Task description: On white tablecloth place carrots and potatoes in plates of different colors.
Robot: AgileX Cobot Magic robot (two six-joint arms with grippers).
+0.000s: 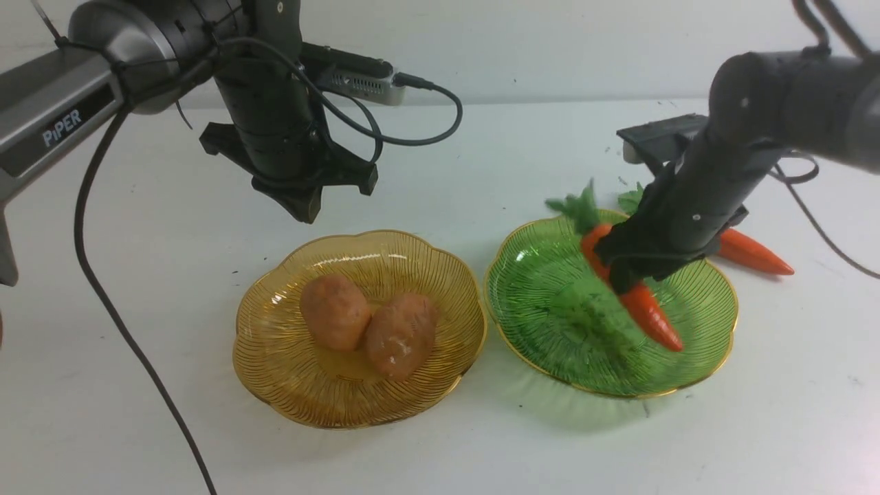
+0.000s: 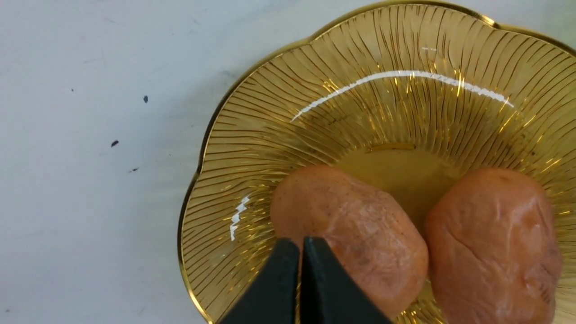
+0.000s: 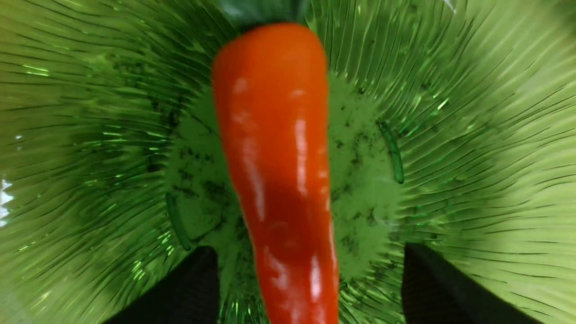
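Two tan potatoes (image 1: pixel 335 311) (image 1: pixel 401 335) lie side by side in the amber plate (image 1: pixel 426 254) on the white tablecloth (image 1: pixel 137 412). My left gripper (image 1: pixel 302 203) hangs shut above that plate's far edge; in the left wrist view its tips (image 2: pixel 300 240) meet over one potato (image 2: pixel 355 229). One carrot (image 1: pixel 646 313) is falling slanted into the green plate (image 1: pixel 550 302), its leafy top at the far rim. My right gripper (image 1: pixel 622 275) stands open astride it, with gaps showing between the carrot (image 3: pixel 274 148) and each finger (image 3: pixel 193 288). A second carrot (image 1: pixel 753 253) lies on the cloth behind the green plate.
The left arm's black cable (image 1: pixel 117 323) trails across the cloth at the left, near the amber plate. The two plates sit almost touching at mid-table. The right arm's elbow (image 1: pixel 790 89) reaches in from the right edge, above the second carrot.
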